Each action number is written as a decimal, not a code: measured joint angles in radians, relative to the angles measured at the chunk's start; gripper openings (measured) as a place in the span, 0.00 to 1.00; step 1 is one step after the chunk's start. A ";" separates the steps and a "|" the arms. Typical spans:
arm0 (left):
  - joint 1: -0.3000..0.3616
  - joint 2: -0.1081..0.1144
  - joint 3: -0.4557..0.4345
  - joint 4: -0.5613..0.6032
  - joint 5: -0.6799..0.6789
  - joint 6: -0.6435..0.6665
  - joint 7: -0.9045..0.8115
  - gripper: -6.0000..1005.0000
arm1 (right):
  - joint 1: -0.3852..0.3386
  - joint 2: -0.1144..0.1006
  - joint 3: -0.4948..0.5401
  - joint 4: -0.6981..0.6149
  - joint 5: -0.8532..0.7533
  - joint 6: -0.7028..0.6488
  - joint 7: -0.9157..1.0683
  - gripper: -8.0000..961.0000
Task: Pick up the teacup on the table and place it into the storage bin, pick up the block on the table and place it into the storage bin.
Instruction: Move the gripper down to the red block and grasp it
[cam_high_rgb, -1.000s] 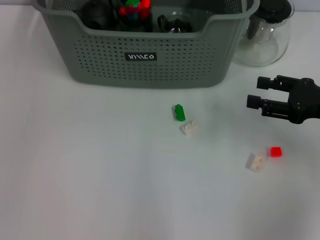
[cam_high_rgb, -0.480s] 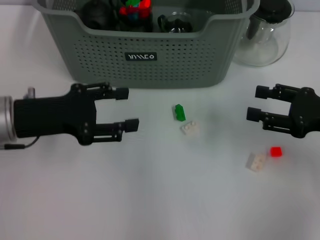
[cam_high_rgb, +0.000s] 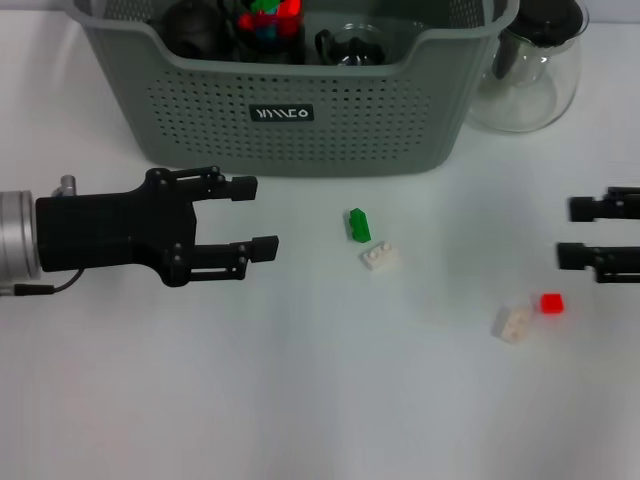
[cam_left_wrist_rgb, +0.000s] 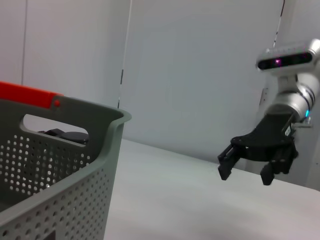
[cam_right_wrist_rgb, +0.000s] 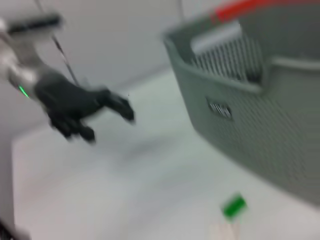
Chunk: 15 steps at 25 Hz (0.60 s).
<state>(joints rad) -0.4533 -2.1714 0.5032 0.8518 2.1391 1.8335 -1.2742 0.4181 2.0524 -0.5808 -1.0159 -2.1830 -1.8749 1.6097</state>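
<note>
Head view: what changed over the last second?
The left gripper came in from the robot's left, open, and now sits in front of the storage bin. The right gripper drew back toward the right edge, open. Nothing grasped or released. The green block, white blocks and red block stayed put.

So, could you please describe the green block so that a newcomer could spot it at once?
Start at the storage bin at the back of the table. Just in front of it lies the green block, a white block beside it. It is the only green piece on the tabletop.
</note>
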 joint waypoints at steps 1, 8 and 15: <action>-0.001 0.000 0.001 0.000 0.002 0.000 0.001 0.75 | 0.007 0.005 -0.001 -0.066 -0.043 -0.023 0.045 0.78; -0.003 0.002 0.005 -0.002 0.007 -0.008 0.008 0.75 | 0.073 0.021 -0.147 -0.394 -0.285 -0.111 0.326 0.77; -0.021 0.004 0.016 -0.053 0.010 -0.049 0.032 0.75 | 0.127 0.050 -0.405 -0.391 -0.397 -0.039 0.375 0.74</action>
<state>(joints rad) -0.4743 -2.1679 0.5188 0.7986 2.1494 1.7849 -1.2426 0.5451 2.1020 -0.9857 -1.4068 -2.5801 -1.9141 1.9845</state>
